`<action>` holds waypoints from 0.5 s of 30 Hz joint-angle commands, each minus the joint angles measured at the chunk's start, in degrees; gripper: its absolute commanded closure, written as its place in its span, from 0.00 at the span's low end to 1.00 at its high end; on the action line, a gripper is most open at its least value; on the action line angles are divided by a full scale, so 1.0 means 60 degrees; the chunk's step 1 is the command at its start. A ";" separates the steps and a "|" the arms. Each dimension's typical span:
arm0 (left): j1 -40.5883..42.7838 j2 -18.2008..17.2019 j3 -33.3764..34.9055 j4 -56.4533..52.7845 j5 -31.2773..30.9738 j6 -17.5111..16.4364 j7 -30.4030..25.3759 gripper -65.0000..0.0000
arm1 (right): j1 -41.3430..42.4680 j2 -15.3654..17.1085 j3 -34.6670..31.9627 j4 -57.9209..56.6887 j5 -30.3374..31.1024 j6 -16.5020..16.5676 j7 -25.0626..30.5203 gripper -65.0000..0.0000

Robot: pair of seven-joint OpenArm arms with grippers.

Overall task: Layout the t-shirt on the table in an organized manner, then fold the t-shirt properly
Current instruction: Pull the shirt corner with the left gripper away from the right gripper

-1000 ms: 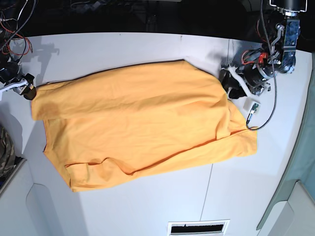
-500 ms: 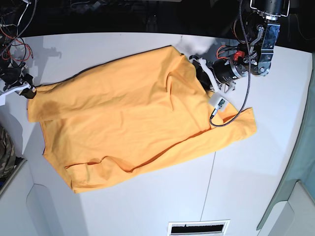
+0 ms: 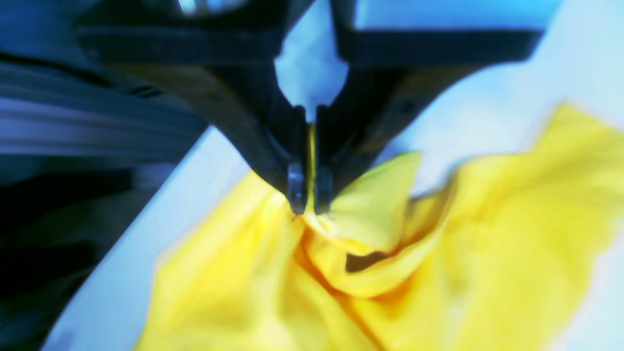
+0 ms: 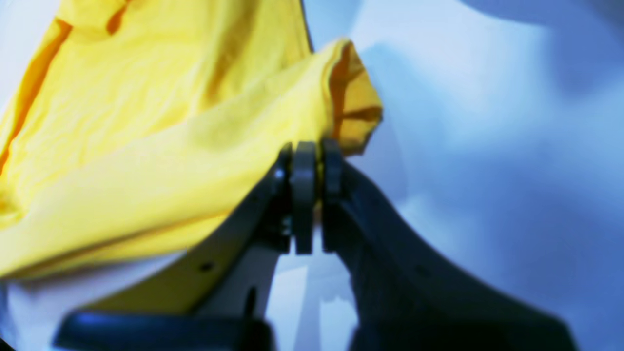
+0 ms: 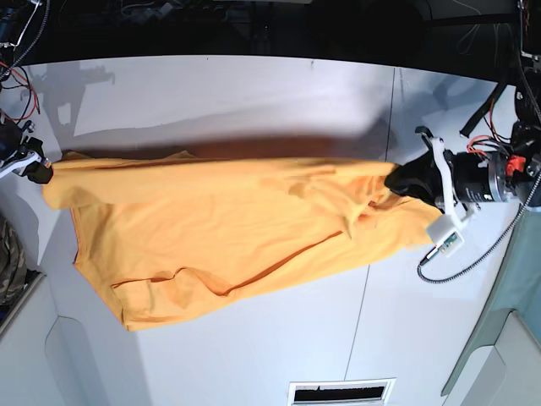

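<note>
Partly blurred, both tools (image 3: 310,207) (image 4: 308,148) pinch the t-shirt (image 5: 228,228).

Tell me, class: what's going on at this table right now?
A two-armed robot is handling a t-shirt on the table. The left gripper is shut on one edge of the cloth, the right gripper is shut on the opposite end. The far edge is lifted between them; the near part lies rumpled on the table, not yet folded.

Beyond the far edge of the white tabletop (image 5: 254,85) the room lies dark, a slotted vent (image 5: 341,392) sits at the near edge, and loose wires (image 5: 21,80) hang at one corner.
</note>
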 commanded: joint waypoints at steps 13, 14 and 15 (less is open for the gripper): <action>0.2597 -0.0907 -0.0106 0.0131 -0.0980 -0.0057 0.0627 1.00 | 0.0055 0.0313 0.0069 0.0084 -0.0208 -0.0044 -0.0357 1.00; 0.2841 -0.0907 -0.0106 0.0127 -0.0976 -0.0057 0.0656 1.00 | 0.0051 0.0313 0.0069 0.0084 -0.0204 -0.0044 -0.0488 1.00; 0.3034 -0.0907 -0.0109 0.0127 -0.0973 -0.0057 0.0670 1.00 | 0.0051 0.0313 0.0069 0.0084 -0.0204 -0.0044 -0.0568 1.00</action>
